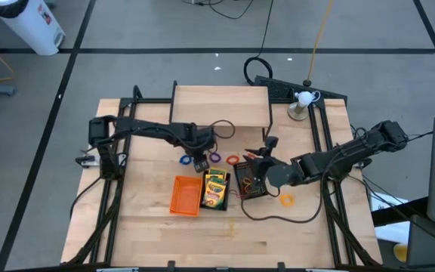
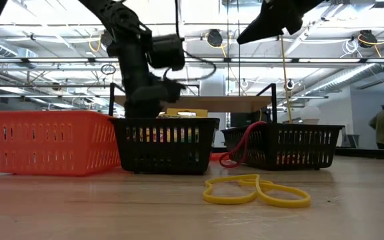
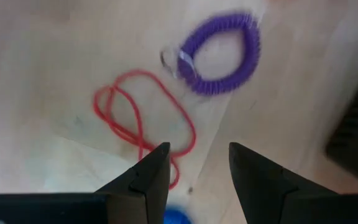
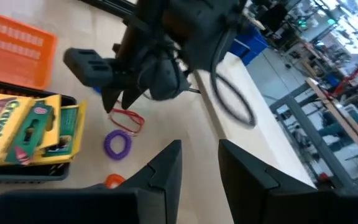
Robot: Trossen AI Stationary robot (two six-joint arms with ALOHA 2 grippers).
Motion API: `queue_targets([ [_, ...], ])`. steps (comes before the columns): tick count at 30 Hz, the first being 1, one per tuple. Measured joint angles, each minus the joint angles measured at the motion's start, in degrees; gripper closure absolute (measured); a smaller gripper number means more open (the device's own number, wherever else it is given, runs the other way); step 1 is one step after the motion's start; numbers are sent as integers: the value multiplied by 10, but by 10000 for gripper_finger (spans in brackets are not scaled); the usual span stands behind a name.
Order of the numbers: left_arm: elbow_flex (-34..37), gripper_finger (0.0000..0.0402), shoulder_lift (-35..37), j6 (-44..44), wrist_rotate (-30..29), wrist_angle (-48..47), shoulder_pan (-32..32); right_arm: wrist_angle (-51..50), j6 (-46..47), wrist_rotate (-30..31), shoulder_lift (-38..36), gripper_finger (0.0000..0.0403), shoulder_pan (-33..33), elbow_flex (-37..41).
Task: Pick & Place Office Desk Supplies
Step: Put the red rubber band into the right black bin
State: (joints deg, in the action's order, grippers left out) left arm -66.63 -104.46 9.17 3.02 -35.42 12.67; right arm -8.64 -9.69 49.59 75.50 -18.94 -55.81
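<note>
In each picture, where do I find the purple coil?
High view: purple coil, by the left claw.
Low view: not in it.
Left wrist view: coil, beyond the red band.
Right wrist view: coil, by the crayon boxes.
Shared landmark: red band.

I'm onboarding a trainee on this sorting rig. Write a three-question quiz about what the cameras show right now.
1. True or false: the orange tray holds crayon boxes.
2. Which loop lies just ahead of the left gripper? A) the red rubber band B) a tan band C) a black cable
3. Fill in: the purple coil lies on the bare ____.

Key
1. False; they sit in the black tray beside it.
2. A.
3. Table.
</note>
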Motion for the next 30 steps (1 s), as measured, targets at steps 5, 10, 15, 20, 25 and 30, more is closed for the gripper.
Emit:
queue_targets([
  [5,0,238,-5,8,0,21,0,1,8,-20,0,309,0,0],
  [10,0,238,-6,15,-13,32,-1,-4,24,-20,0,312,-2,0],
  [15,0,238,-6,38,-63,30,0,-8,37,-23,0,312,-3,0],
  [20,0,238,-6,60,-86,30,0,-7,45,-22,0,312,-3,0],
  [25,0,238,-6,77,-93,30,-1,-7,51,-34,0,312,-3,0],
  [30,0,238,-15,85,-92,24,-4,-7,65,-34,0,312,-3,0],
])
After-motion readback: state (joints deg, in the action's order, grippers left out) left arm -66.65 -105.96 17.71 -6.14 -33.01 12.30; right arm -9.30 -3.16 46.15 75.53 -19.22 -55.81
